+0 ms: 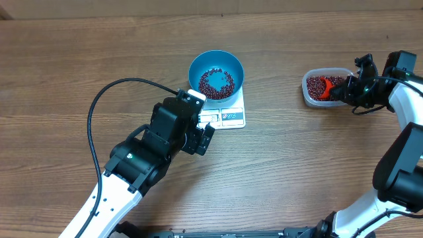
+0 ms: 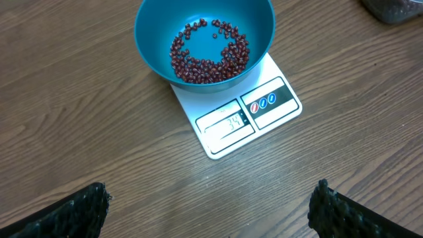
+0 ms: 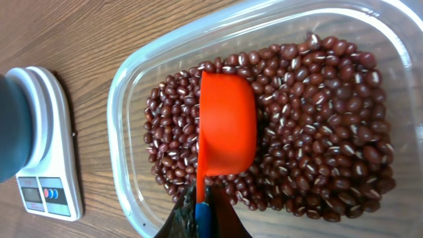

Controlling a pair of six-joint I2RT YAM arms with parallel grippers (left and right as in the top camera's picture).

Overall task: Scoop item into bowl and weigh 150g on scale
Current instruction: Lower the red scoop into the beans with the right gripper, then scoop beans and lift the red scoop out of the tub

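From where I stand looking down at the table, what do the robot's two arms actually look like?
Both the left arm and the right arm have smooth white tubes joined by chunky black housings. A black cable loops out from the left one, which carries a small white block near its tip. Its fingers are black with a rough, grainy surface.

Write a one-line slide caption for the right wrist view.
Right gripper holds the red scoop in the clear tub of beans; scale and blue bowl at frame left.
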